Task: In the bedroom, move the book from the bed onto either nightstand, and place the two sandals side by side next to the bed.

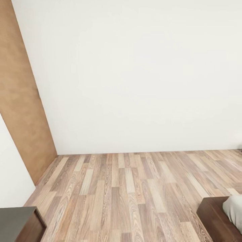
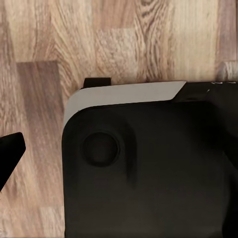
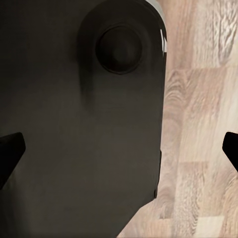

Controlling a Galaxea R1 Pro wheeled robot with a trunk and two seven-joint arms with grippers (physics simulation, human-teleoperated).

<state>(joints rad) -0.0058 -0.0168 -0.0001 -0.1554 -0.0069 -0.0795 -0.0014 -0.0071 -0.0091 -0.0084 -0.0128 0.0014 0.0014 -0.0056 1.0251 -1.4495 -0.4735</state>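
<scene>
Nearest, the right gripper (image 3: 119, 148) stands wide, its black fingertips (image 3: 11, 148) apart over the robot's black rounded base (image 3: 74, 124) and the wood-plank floor (image 3: 198, 99). One dark fingertip (image 2: 10, 148) of the left gripper shows, so I cannot tell its spread. Ahead, the dark brown bed frame corner (image 1: 215, 218) carries off-white bedding (image 1: 235, 210) (low at the right); opposite is a dark-topped wooden cabinet corner (image 1: 18, 223). Beyond rise the plain white wall (image 1: 134, 74) and tan door panel (image 1: 20, 101).

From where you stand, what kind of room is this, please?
Probably a bedroom, seen from a corner. The bed, with dark wooden frame and pale mattress, shows at lower right. A dark cabinet stands at lower left on the wood plank floor, before a plain white wall.
</scene>
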